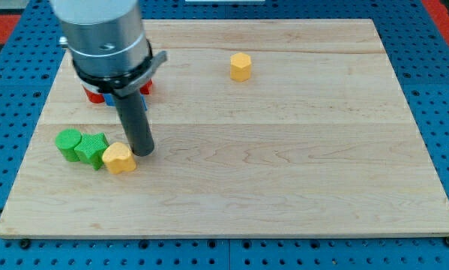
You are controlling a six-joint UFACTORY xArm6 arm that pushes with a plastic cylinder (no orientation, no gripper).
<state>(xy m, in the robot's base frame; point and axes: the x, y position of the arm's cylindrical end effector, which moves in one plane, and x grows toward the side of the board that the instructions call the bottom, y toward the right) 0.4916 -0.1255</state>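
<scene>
My tip [142, 152] rests on the wooden board [284, 150] at the view's left, touching or almost touching the upper right side of a yellow block [119, 158]. Directly left of that yellow block sit a green star-like block [93, 150] and a green round block [69, 142], the three in a close row. Behind the rod, under the arm's grey body [104, 37], red blocks [94, 94] and a bit of blue [110, 100] show only in part. A yellow hexagonal block [240, 67] stands alone near the view's top middle.
The board lies on a blue perforated table [441, 90]. The arm's wide grey body covers the board's top left corner and hides most of the red and blue blocks there.
</scene>
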